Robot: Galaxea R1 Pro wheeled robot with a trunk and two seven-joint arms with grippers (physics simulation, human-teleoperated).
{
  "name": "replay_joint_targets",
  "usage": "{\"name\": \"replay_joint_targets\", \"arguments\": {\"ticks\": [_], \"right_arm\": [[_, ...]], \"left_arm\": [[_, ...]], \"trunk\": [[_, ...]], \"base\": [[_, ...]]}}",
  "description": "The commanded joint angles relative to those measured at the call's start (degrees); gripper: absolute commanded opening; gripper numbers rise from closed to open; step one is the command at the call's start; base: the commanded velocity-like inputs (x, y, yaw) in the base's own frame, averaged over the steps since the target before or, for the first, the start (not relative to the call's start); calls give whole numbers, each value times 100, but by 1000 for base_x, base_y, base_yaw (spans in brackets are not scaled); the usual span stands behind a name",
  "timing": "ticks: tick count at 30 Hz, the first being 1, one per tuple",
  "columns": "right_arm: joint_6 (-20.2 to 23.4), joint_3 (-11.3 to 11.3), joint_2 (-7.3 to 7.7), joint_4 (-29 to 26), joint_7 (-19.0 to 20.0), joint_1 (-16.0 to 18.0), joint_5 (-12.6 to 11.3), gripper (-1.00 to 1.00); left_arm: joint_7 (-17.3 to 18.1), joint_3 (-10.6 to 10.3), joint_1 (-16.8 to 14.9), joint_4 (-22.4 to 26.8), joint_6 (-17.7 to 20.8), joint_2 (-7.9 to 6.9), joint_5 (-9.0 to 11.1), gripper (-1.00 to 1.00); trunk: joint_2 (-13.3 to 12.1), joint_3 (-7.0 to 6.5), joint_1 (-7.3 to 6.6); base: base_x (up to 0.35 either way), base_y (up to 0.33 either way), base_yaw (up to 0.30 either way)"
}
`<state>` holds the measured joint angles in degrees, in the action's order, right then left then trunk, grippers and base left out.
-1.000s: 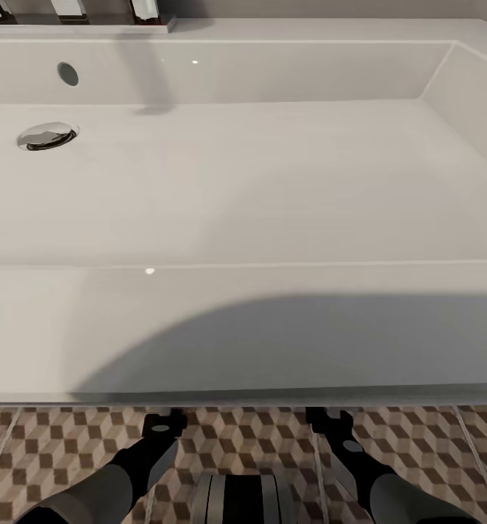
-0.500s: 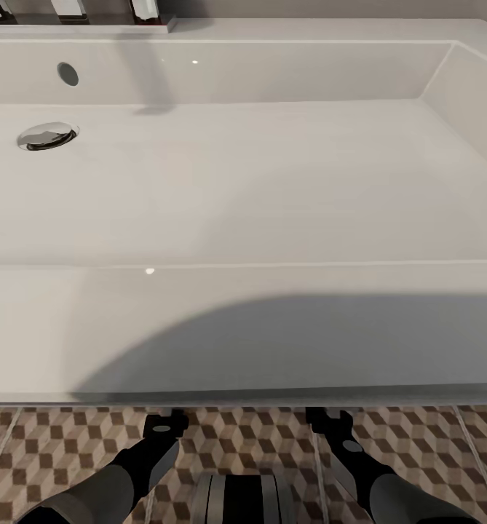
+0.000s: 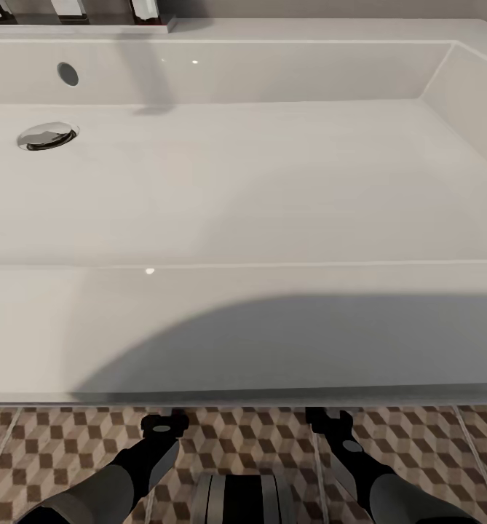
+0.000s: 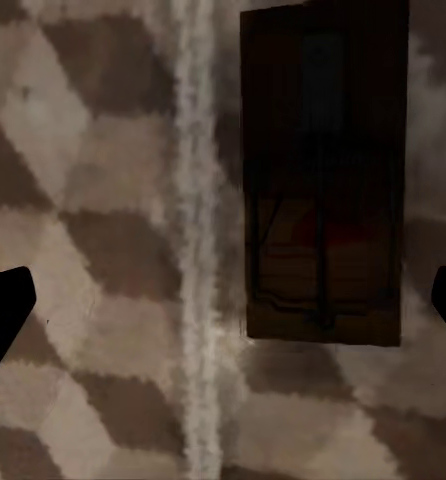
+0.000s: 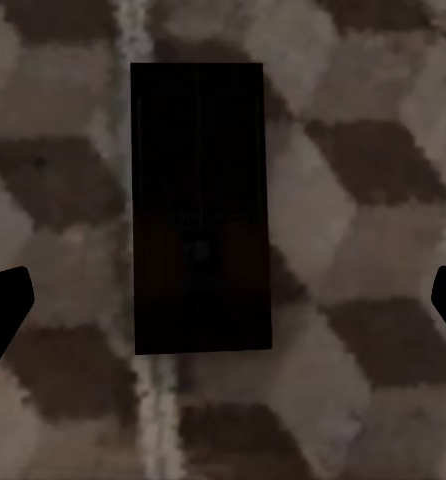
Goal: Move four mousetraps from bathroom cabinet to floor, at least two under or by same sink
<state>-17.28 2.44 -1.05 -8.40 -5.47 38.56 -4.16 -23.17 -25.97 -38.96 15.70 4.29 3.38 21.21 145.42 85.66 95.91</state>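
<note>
From my seat the head camera is almost all bathroom sink (image 3: 272,189), with both arms reaching down under its front edge toward the bathroom floor (image 3: 46,444).

Starting on the left: my left hand (image 4: 223,310) is spread wide, its dark fingertips (image 4: 3,315) at the far edges of the wrist picture with nothing between them. Below it one mousetrap (image 4: 323,175) lies flat on the cube-pattern tiles, just beside a pale grout line (image 4: 195,240). It sits off to one side of the hand's centre line, apart from both fingers. I read it as already set down.

On the right, my right hand (image 5: 223,300) is just as open and empty. A second mousetrap (image 5: 201,205), very dark in the shade, lies flat with one long edge along a grout line, roughly centred between the fingers and clear of them.

Both traps look placed at the sink, which I judge meets the two-by-the-sink condition. The step in hand is the retreat, I think: I would lift both hands straight up before drawing back, keeping the fingers wide so they do not drag a trap, and mind the sink's front edge above the forearms.
</note>
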Motion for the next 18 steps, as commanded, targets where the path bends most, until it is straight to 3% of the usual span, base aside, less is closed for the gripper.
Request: {"name": "replay_joint_targets", "arguments": {"ticks": [1,18], "right_arm": [[-21,28,-1,5,-16,3,-46,100],[-21,28,-1,5,-16,3,-45,100]], "left_arm": [[-40,-49,-2,12,34,-4,24,100],[-41,-49,3,12,-6,-7,12,100]], "trunk": [[1,3,-1],[1,3,-1]], "base": [[0,0,0],[0,0,0]]}}
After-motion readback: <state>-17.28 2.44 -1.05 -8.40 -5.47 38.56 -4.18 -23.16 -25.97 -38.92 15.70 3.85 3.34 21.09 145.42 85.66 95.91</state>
